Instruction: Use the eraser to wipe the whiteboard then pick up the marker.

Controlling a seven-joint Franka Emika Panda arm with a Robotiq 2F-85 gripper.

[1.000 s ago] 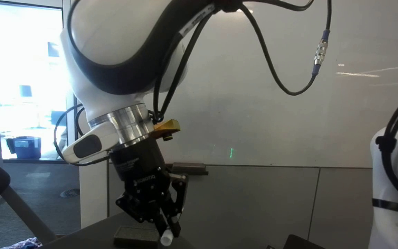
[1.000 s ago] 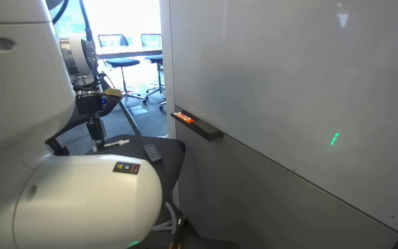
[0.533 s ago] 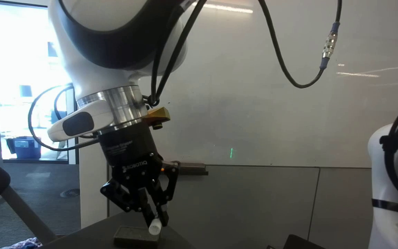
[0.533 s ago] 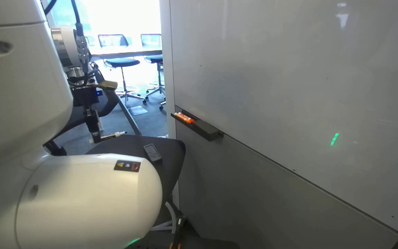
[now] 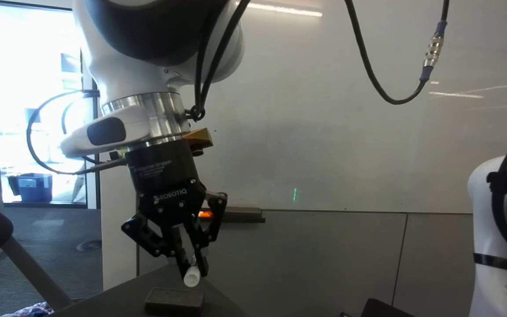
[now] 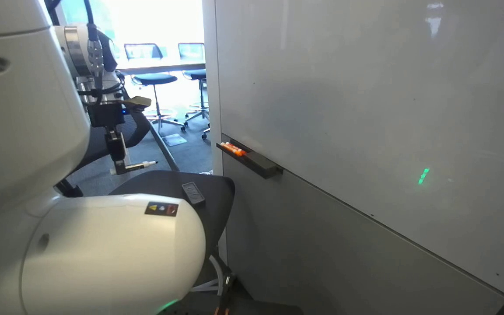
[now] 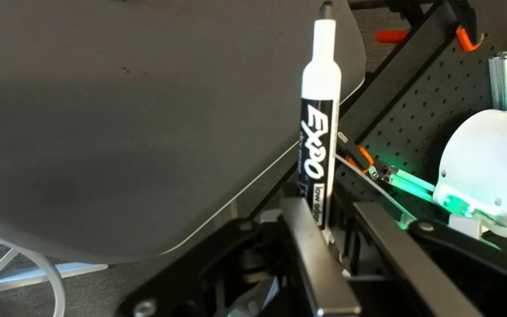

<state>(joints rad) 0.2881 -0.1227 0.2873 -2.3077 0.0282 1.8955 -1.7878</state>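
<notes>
Tool [image 6: 121, 167], lettered ROBOTIQ, hangs towards the left in an exterior view, jaws nearly together, pinching your marker [image 7: 321, 114] above the seat [image 6: 164, 181]. The marker runs crosswise to the tool, nearly level, its dark tip [image 7: 325, 9] pointing right, towards the whiteboard [image 6: 365, 109]; your pick-up looks done. Its black label [image 7: 315, 145] reads EXPO and low odor. Next rightward, the eraser [image 6: 193, 194] lies on the seat, lower than your tool and on its whiteboard side, raised lettering too small to read. Beyond, orange markers [image 6: 233, 149] rest in the tray [image 6: 238, 160]. Rightmost, on the whiteboard, you see a green streak [image 6: 423, 176], ink or reflection unclear; if wiping is owed, you must first free the tool.
</notes>
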